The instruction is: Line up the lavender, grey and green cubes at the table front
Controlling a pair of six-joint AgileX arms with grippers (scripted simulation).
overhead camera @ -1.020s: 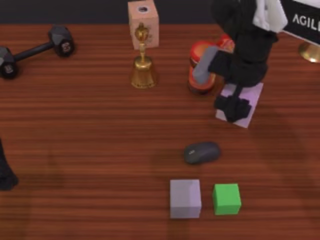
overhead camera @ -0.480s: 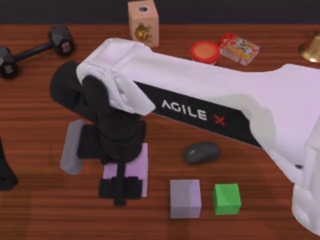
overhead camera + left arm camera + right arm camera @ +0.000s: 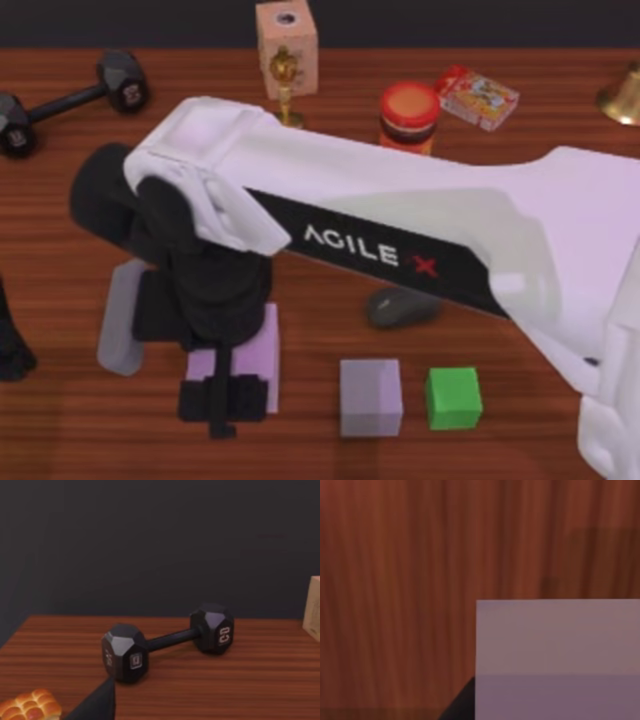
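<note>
Right gripper (image 3: 222, 398) still clamps lavender cube (image 3: 262, 350), now shifted further left and forward, beside grey cube (image 3: 370, 396) and green cube (image 3: 453, 397); release pending. Left arm parked.

- Along the counter (image 3: 300, 200) front I see the lavender cube (image 3: 262, 360) leftmost, the grey cube (image 3: 370, 397) right of it, the green cube (image 3: 453, 398) beside that.
- The mouse (image 3: 400, 308) lies behind the grey cube.
- The dumbbell (image 3: 70, 95) sits far back left.
</note>
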